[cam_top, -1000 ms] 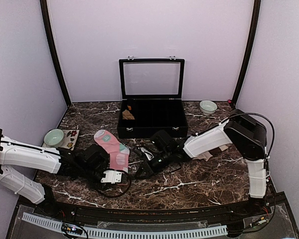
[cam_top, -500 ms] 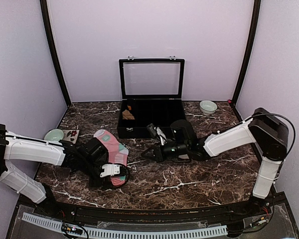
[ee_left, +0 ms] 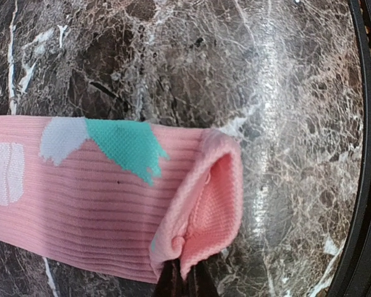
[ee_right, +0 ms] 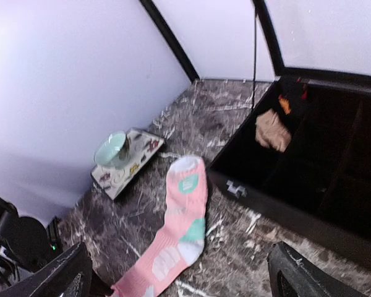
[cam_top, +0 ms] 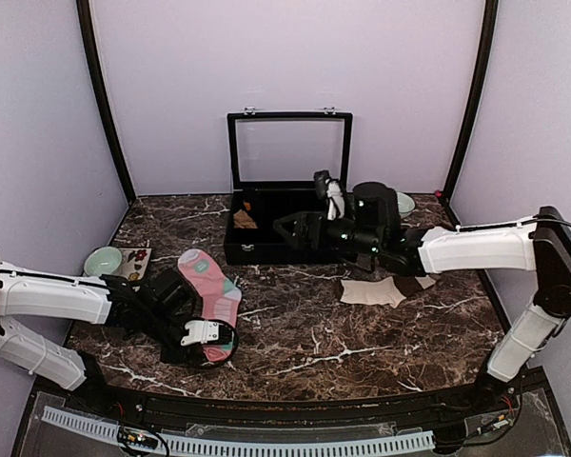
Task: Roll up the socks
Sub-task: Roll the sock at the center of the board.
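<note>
The pink sock (cam_top: 207, 286) with mint and white patches lies flat on the marble at the left, toe pointing away. My left gripper (cam_top: 217, 335) is shut on its cuff (ee_left: 201, 210) at the near end, and the dark fingertips (ee_left: 173, 281) pinch the folded edge. The cream-beige sock (cam_top: 373, 290) lies flat at right of centre, touched by nothing. My right gripper (cam_top: 290, 230) hangs in the air over the front of the black case, open wide and empty. In its wrist view both fingers (ee_right: 49, 272) frame the pink sock (ee_right: 180, 229) far below.
A black case (cam_top: 290, 249) with its glass lid raised stands at the back centre, with a small tan bundle (cam_top: 245, 219) in its left compartment. A mint bowl (cam_top: 103, 259) sits on a patterned tray (cam_top: 135, 263) at far left. Another bowl (cam_top: 403, 202) shows behind the right arm.
My right gripper has risen from the table centre, swung back toward the case and opened, uncovering the cream-beige sock. My left gripper has drawn the pink sock's cuff slightly nearer.
</note>
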`<state>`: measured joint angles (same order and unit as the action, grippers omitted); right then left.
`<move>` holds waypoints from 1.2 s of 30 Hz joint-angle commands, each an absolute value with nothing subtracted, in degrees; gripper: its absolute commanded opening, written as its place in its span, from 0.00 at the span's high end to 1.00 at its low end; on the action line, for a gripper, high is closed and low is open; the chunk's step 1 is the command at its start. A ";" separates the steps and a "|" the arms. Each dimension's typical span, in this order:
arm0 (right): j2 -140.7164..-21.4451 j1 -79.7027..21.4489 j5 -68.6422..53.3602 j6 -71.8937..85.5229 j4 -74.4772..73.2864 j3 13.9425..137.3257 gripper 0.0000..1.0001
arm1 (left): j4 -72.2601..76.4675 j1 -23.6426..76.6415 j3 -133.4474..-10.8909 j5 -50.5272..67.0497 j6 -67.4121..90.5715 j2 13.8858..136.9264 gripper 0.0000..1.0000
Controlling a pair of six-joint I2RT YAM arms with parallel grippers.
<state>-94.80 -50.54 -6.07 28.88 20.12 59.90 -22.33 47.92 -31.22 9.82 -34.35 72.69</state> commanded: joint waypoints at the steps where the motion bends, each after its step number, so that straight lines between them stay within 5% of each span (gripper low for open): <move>1: -97.40 -44.72 -12.69 31.63 25.00 58.39 0.00 | -27.39 47.64 -29.52 11.86 -36.75 70.59 1.00; 3: -103.37 -50.17 0.32 20.81 7.81 70.45 0.00 | -28.62 47.64 -29.17 12.24 -38.24 70.04 1.00; 6: -112.85 -53.44 0.19 17.74 -1.24 81.57 0.10 | -30.37 47.64 -28.75 12.96 -40.58 69.47 1.00; 14: -128.38 -58.54 -1.42 15.26 -4.70 96.97 0.26 | -32.25 47.64 -29.07 13.66 -42.59 68.65 1.00; 29: -146.36 -63.10 8.82 10.63 -10.00 114.54 0.37 | -32.50 47.64 -30.79 14.06 -43.47 70.12 1.00; 33: -147.70 -64.63 9.35 9.29 -8.23 114.82 0.48 | -32.13 47.64 -31.01 13.69 -43.50 70.48 1.00; 36: -147.61 -65.35 10.70 8.34 -8.51 114.58 0.70 | -31.47 47.68 -30.42 13.11 -43.34 70.33 1.00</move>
<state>-145.40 -63.68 8.64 10.09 -7.81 114.13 -29.52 47.83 -30.61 13.08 -42.89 70.00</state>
